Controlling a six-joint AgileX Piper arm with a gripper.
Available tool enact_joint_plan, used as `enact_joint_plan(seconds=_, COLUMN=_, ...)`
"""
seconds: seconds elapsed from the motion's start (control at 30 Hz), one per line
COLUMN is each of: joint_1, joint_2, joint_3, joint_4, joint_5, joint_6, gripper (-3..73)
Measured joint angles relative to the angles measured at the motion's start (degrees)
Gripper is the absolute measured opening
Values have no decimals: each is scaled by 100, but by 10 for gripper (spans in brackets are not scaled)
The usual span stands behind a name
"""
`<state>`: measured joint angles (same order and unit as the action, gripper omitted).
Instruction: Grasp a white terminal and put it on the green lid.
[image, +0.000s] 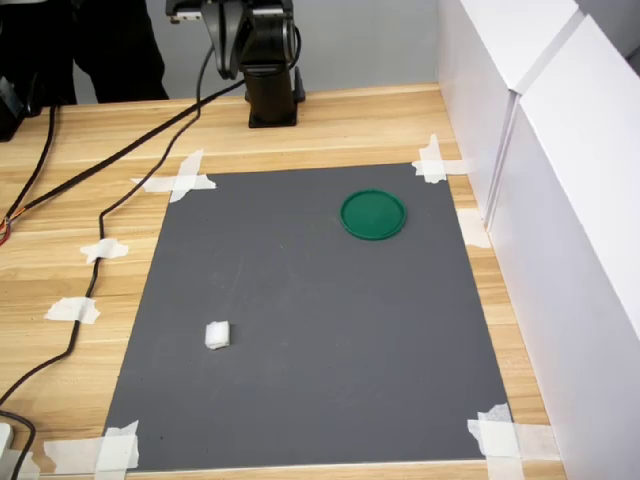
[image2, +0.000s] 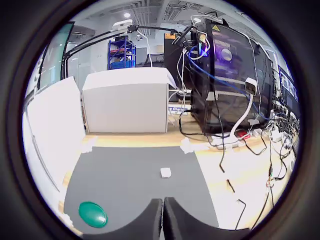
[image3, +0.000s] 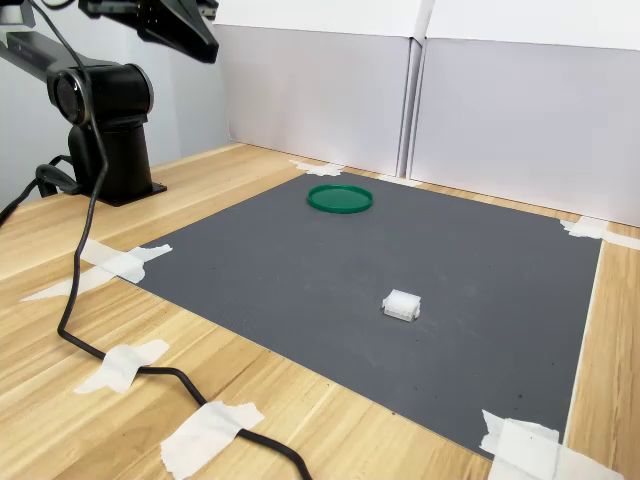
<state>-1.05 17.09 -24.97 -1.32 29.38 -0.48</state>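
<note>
**Well, block and lid are both just sitting on the mat, claw is way up high**

So the white terminal (image: 217, 335) is lying on the dark grey mat (image: 320, 330), toward the first exterior view's lower left, not touching anything. In the second exterior view it's sitting (image3: 401, 305) out in the open middle of the mat. The green lid (image: 373, 215) is resting flat on the same mat, well apart from the block, up near the far right corner in the first exterior view, close to the white wall panels (image: 560, 200).

The mat is being held down at its corners by torn white tape pieces (image: 180, 180) on the wooden worktop (image: 70, 280). A black cable (image3: 120, 340) is snaking across the wood and is taped down in a few spots too.

The arm's black base (image: 270, 70) is standing at the far edge of the worktop, beyond the mat. The claw (image2: 163, 215) is hanging high above the scene, holding nothing. In the wrist view its two dark fingers (image2: 150, 220) are looking pressed together, with only a thin line between them. Both the terminal (image2: 165, 172) and the lid (image2: 93, 214) are showing far below it.
</note>
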Motion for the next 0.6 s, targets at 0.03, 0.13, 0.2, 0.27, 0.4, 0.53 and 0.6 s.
enact_joint_plan(seconds=0.03, joint_1=0, joint_2=158, joint_3=-155, joint_4=0, joint_5=35, joint_6=0, gripper=-16)
enact_joint_plan(seconds=0.13, joint_1=0, joint_2=552, joint_3=-564, joint_4=-22, joint_5=256, joint_6=0, gripper=-16)
enact_joint_plan(seconds=0.2, joint_1=0, joint_2=787, joint_3=-808, joint_4=-42, joint_5=427, joint_6=0, gripper=-16)
enact_joint_plan(seconds=0.27, joint_1=0, joint_2=1001, joint_3=-984, joint_4=-49, joint_5=604, joint_6=0, gripper=-16)
enact_joint_plan(seconds=0.4, joint_1=0, joint_2=1514, joint_3=-1225, joint_4=-129, joint_5=933, joint_6=-110, gripper=-16)
enact_joint_plan(seconds=0.53, joint_1=0, joint_2=2280, joint_3=-1510, joint_4=-54, joint_5=1472, joint_6=-874, gripper=-16)
enact_joint_plan(seconds=0.6, joint_1=0, joint_2=2784, joint_3=-1657, joint_4=170, joint_5=1663, joint_6=-1271, gripper=-16)
